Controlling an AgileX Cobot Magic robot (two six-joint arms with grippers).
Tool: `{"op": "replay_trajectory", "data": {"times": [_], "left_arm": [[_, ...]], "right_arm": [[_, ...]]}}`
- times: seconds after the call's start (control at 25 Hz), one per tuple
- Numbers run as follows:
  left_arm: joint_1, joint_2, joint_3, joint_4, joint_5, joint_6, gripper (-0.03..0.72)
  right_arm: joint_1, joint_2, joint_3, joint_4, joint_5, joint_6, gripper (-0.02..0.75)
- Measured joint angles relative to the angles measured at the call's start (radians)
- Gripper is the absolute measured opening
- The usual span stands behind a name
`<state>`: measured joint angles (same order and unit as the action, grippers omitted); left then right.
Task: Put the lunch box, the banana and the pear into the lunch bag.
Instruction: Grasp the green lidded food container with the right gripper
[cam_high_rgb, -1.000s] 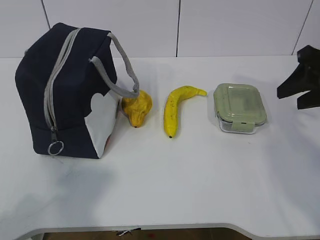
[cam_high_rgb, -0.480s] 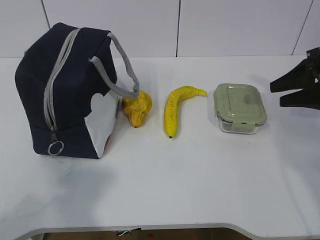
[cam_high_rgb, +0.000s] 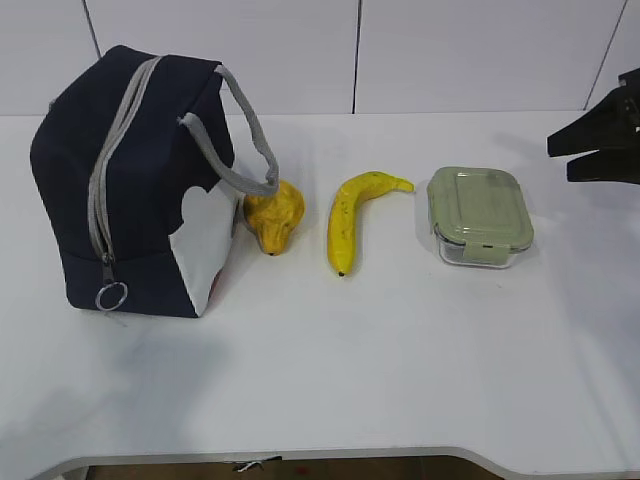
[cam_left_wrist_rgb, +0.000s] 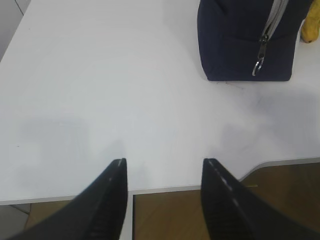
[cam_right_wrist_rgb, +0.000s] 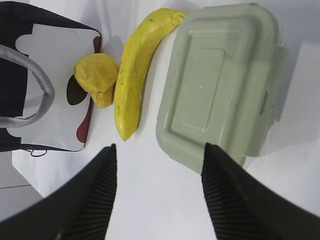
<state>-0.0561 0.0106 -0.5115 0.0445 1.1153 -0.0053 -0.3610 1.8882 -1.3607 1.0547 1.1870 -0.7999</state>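
1. A white table (cam_high_rgb: 330, 380) carries everything; its top is smooth and matte, with faint grey shadows and a rounded front edge that curves outward near the front right corner.
2. Behind the table's far edge stands a wall of pale panels (cam_high_rgb: 220, 50) split by thin dark vertical seams.
3. Below the front edge, the left wrist view shows brown flooring (cam_left_wrist_rgb: 170, 215).
4. The lunch bag (cam_high_rgb: 135, 180), navy with a grey zipper, stands near the left edge toward the back; the zipper runs closed down its front face to a ring pull (cam_high_rgb: 111, 296) hanging low, and a grey strap handle (cam_high_rgb: 245, 135) arches off its right side above a white patch.
5. The pear (cam_high_rgb: 274, 215) lies just beside the bag's right side, under the strap.
6. The banana (cam_high_rgb: 352, 215) lies near mid-table, right of the pear and apart from it, its stem pointing toward the lunch box.
7. The lunch box (cam_high_rgb: 479, 215), clear glass under a sage-green clipped lid, sits right of the banana, toward the right edge.
8. The right gripper (cam_high_rgb: 580, 158) hovers at the right edge, behind and beside the lunch box, jaws spread and empty.
9. The left gripper (cam_left_wrist_rgb: 164, 172) hangs over the front left edge, well clear of the bag, jaws spread and holding nothing.
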Motion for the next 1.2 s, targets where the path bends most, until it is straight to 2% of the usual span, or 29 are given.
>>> {"op": "replay_trajectory", "data": {"times": [0.12,0.32,0.48,0.72,0.96,1.2], "left_arm": [[0.0,0.0,0.0,0.0,0.0,0.0,0.36],[0.0,0.0,0.0,0.0,0.0,0.0,0.358],[0.0,0.0,0.0,0.0,0.0,0.0,0.35],[0.0,0.0,0.0,0.0,0.0,0.0,0.348],[0.0,0.0,0.0,0.0,0.0,0.0,0.342],[0.0,0.0,0.0,0.0,0.0,0.0,0.342]], "right_arm": [[0.0,0.004,-0.004,-0.015,0.002,0.002,0.468],[0.0,0.072,-0.044,-0.075,0.008,0.007,0.57],[0.0,0.146,-0.119,-0.115,0.008,0.001,0.579],[0.0,0.208,-0.179,-0.059,0.008,0.0,0.58],[0.0,0.27,-0.181,-0.045,0.008,0.0,0.58],[0.0,0.322,-0.183,0.019,0.004,-0.032,0.58]]}}
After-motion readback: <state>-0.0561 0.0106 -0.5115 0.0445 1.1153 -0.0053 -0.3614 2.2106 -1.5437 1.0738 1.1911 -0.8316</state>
